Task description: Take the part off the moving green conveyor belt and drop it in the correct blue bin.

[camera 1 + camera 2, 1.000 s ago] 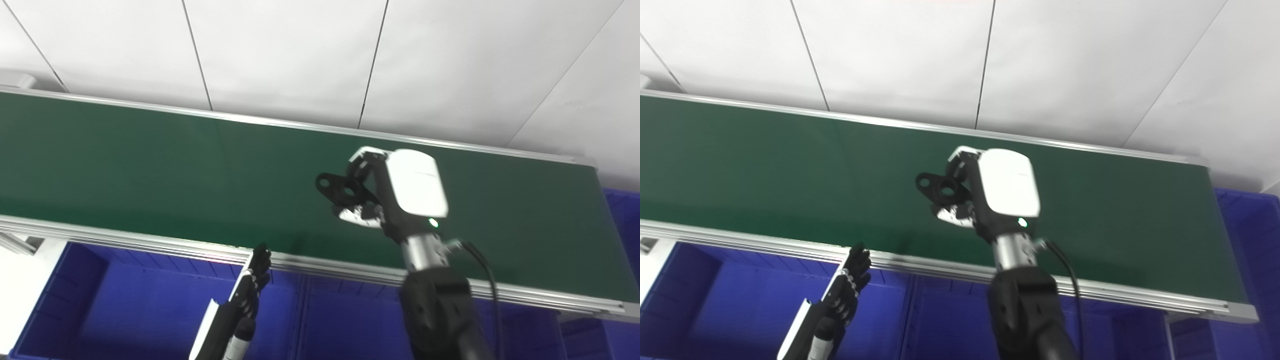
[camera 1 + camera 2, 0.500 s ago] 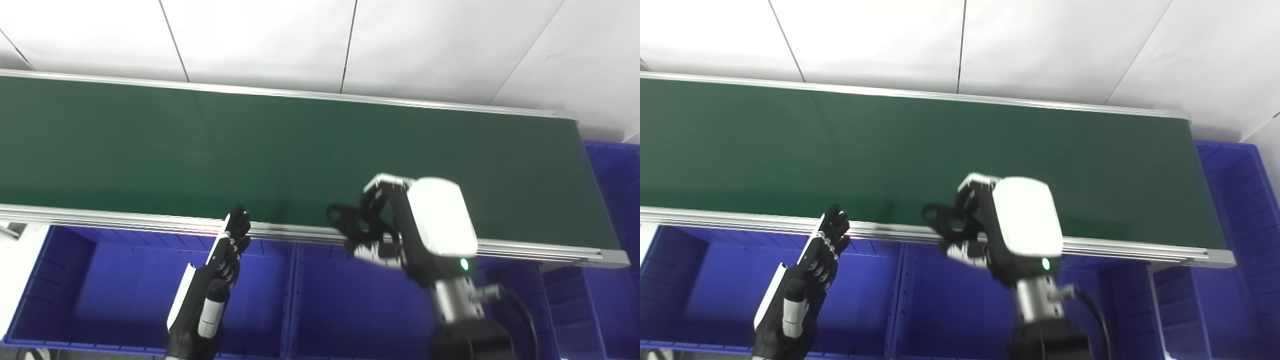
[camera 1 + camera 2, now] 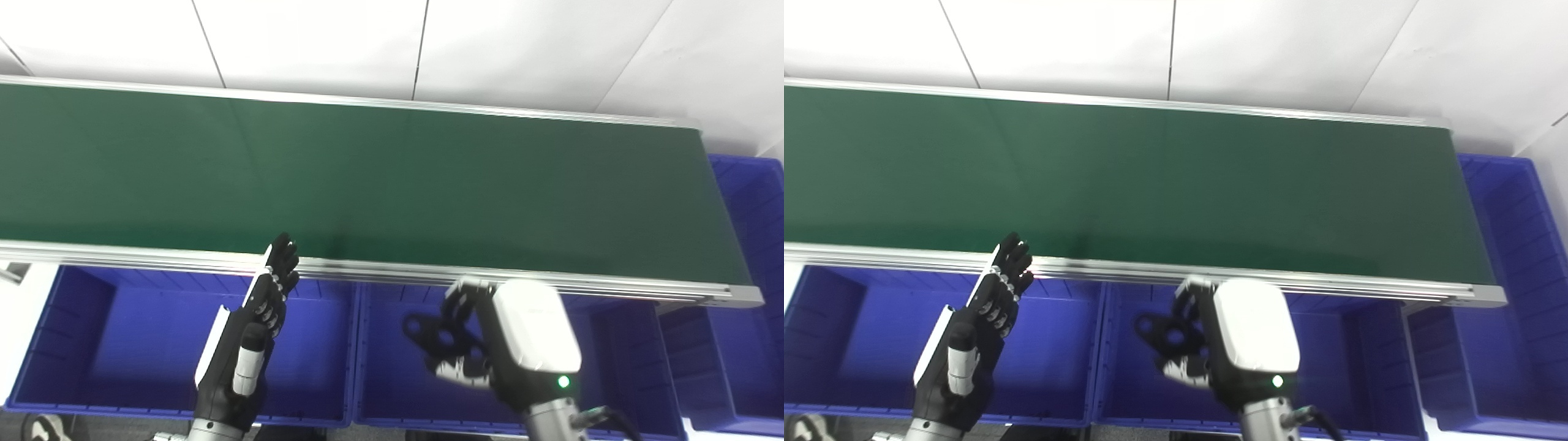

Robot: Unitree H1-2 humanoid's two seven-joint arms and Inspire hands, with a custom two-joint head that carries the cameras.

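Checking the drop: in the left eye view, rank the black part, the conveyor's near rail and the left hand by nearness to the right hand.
1. Black part, held in the right hand.
2. Near rail, just above it.
3. Left hand, off to the left.

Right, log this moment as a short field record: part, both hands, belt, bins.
part: black part with round holes, held above the middle blue bin
right hand: right hand shut on the part
left hand: left hand open, fingers straight, over the left blue bin
belt: green conveyor belt with nothing on it
far right: another blue bin at the belt's end
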